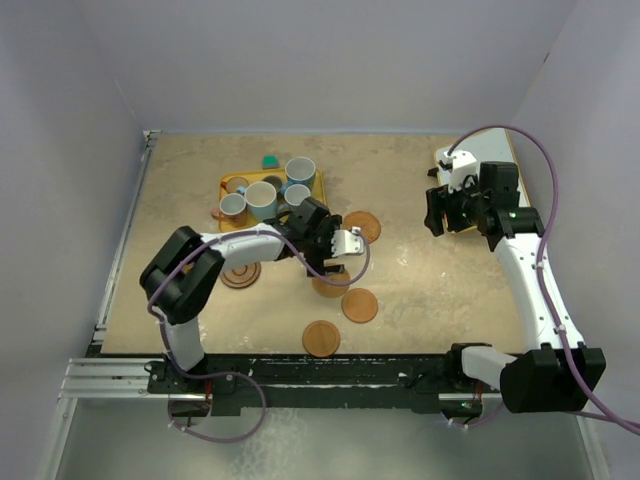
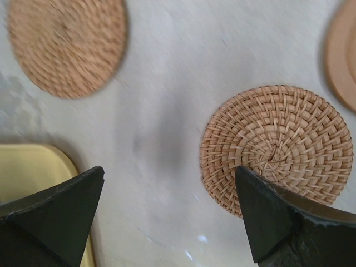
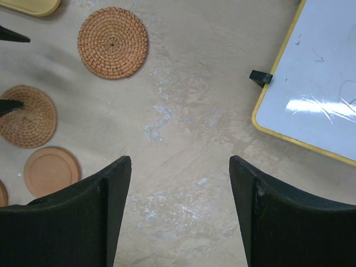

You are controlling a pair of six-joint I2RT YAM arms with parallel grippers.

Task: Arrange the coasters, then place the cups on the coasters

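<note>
The yellow tray [image 1: 227, 182] stands on the table [image 1: 430, 290], and I give all places from this tray. The cups [image 1: 262, 199] all stand inside it, close together, with their mouths up. Two bigger light blue ones are easy to see, while the smaller ones are partly hidden. A small green object [image 1: 270, 160] lies at the far rim of the tray.

The coasters are on the table outside the tray. One woven coaster [image 1: 362, 226] lies just right of the tray. A second woven coaster [image 2: 276, 150] lies to its near right, under the left gripper [image 2: 169, 172]. Two plain coasters [image 1: 359, 305] lie farther toward the near side, apart from each other. A dark ringed coaster [image 1: 241, 273] lies on the near side of the tray, partly behind the left arm.

The left gripper has its fingers spread very wide and holds nothing. One fingertip is over the edge of the second woven coaster, but I cannot tell if it touches.

The right gripper [image 3: 179, 161] is well to the right of the tray, above bare table. It is also open, a little less wide, with nothing between the fingers. Beside it lies a white board [image 3: 317, 83] with a yellow rim and a black clip [image 3: 260, 77]. The faint pen marks on the board cannot be read.
</note>
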